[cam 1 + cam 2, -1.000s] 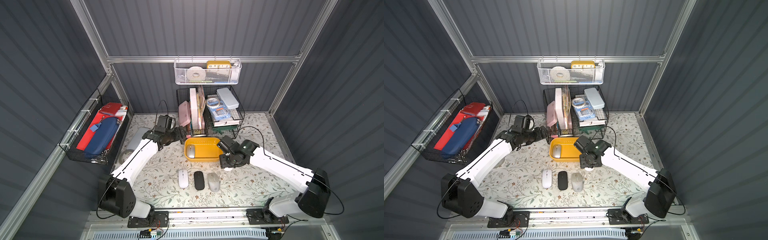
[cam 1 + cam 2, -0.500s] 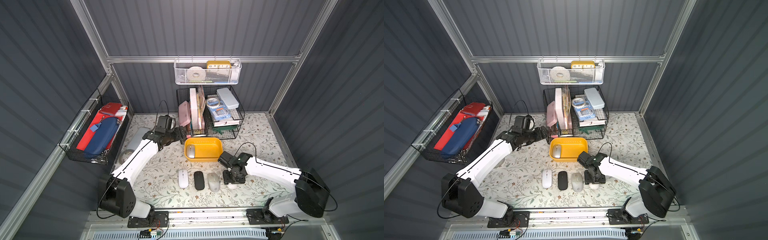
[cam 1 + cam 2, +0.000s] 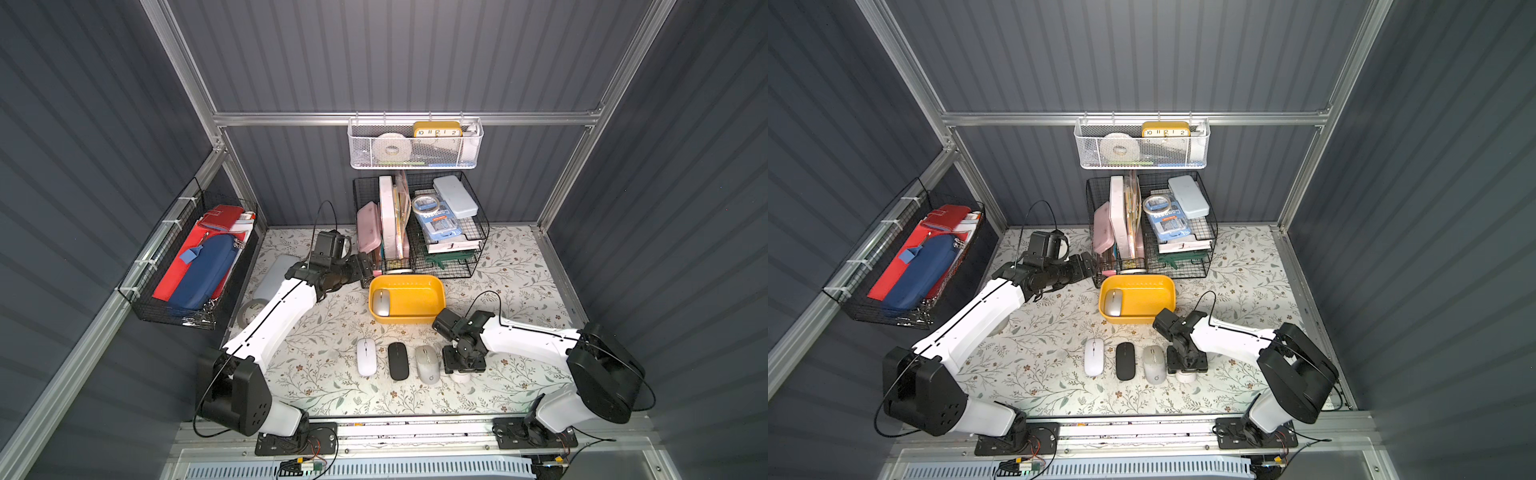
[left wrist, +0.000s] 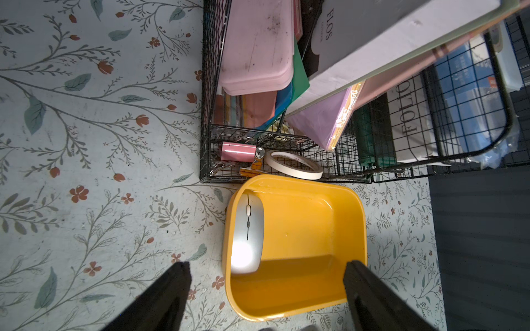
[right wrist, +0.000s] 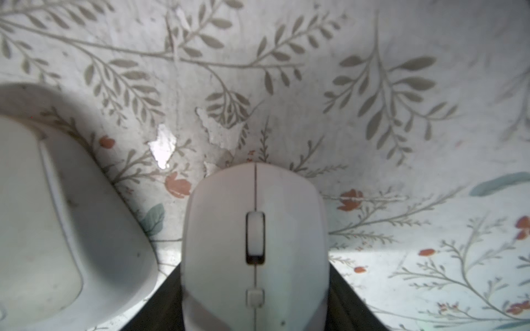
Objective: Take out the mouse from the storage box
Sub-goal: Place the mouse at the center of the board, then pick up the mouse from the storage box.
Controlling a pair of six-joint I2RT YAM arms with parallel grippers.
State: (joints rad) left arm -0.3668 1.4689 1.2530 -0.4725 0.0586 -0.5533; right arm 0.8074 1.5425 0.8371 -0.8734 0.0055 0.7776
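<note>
Floral tabletop (image 3: 324, 386) nearest you: just beside the grey mouse (image 3: 427, 363), your right gripper (image 3: 461, 369) is clamped on a white mouse (image 5: 255, 243), low at the surface. Farther back, the storage box (image 3: 432, 291) holds a silver mouse (image 3: 381, 302) at one end. Your left gripper (image 4: 266, 292) hangs by the black wire basket (image 3: 374, 249), jaws wide apart.

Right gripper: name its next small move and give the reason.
Probably open the jaws and let go: the right gripper is shut on a white mouse down at the table, beside the grey mouse ending the row. A silver mouse lies in the storage box, to fetch next.
</note>
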